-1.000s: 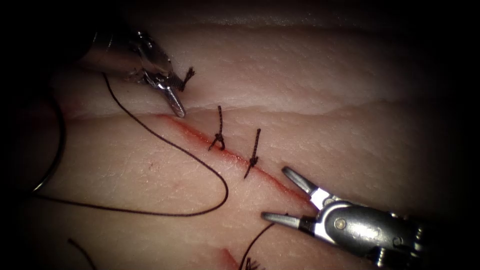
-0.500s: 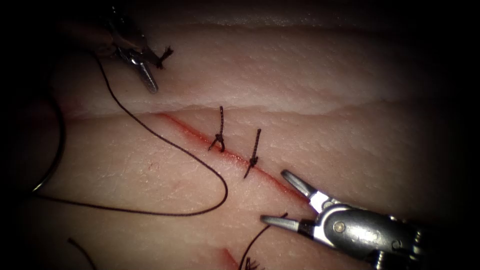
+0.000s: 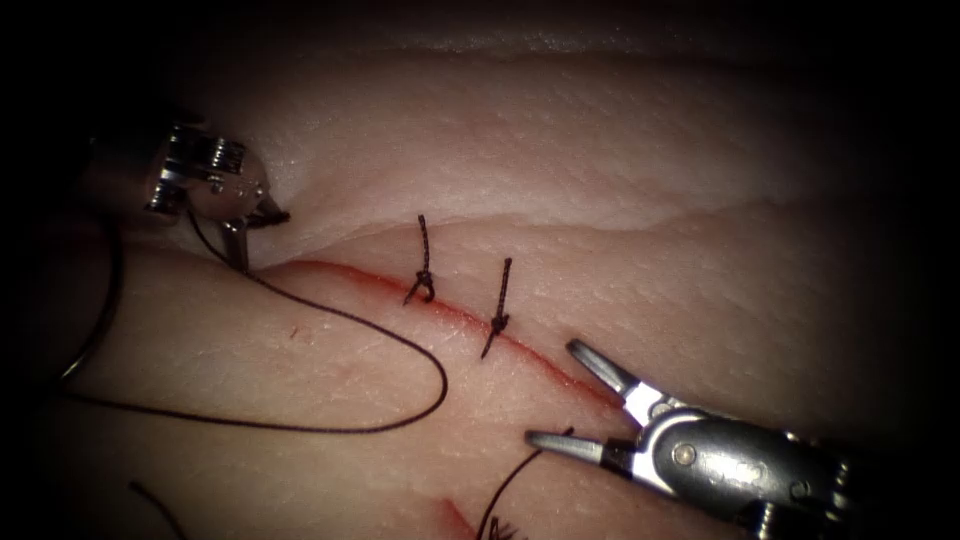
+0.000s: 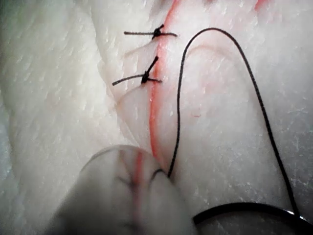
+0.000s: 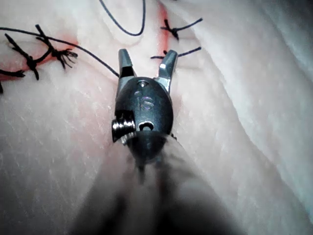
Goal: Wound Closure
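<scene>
The cut runs down to the right across the tissue, with two knotted stitches over it. My left tool points down with its tip on the tissue at the cut's left end. Its jaws are open, with the short frayed tail at one of them. The thread loops over the tissue left of the cut. The curved needle lies free at the far left, also seen in the left wrist view. My right tool stands open at the cut's lower right end, holding nothing.
Another thread runs under the right tool's lower jaw toward frayed cut ends. Red fluid lines the cut. In the right wrist view, knotted thread ends lie on a red patch beside the open jaws.
My left tool has moved left and down from above the cut to its left end, taking the thread tail along. The tissue and stitches shifted slightly left. The right tool stayed put.
</scene>
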{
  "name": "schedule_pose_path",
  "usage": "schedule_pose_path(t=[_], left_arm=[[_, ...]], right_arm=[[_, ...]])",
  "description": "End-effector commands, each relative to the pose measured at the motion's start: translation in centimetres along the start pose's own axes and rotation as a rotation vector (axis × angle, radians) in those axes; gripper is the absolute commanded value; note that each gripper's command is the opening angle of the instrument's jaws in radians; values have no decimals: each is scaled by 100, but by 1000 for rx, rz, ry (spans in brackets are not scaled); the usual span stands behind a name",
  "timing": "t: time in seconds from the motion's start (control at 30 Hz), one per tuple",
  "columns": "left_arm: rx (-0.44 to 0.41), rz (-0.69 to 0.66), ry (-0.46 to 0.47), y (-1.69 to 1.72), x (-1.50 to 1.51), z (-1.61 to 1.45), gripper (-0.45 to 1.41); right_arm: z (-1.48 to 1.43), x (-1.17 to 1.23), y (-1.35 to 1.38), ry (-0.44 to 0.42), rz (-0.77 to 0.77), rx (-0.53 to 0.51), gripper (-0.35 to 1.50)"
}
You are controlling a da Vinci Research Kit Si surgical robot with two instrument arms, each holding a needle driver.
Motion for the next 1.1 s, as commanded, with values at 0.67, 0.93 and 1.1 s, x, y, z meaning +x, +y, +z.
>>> schedule_pose_path(t=[0.67, 0.93, 1.1], left_arm=[[82, -306, 589, -35, 47, -101, 123], [86, -308, 599, -40, 81, -43, 135], [-104, -222, 547, -18, 89, 5, 140]], right_arm=[[16, 16, 10, 2, 21, -9, 133], [15, 19, 8, 2, 23, -7, 132], [13, 17, 7, 4, 20, -6, 132]])
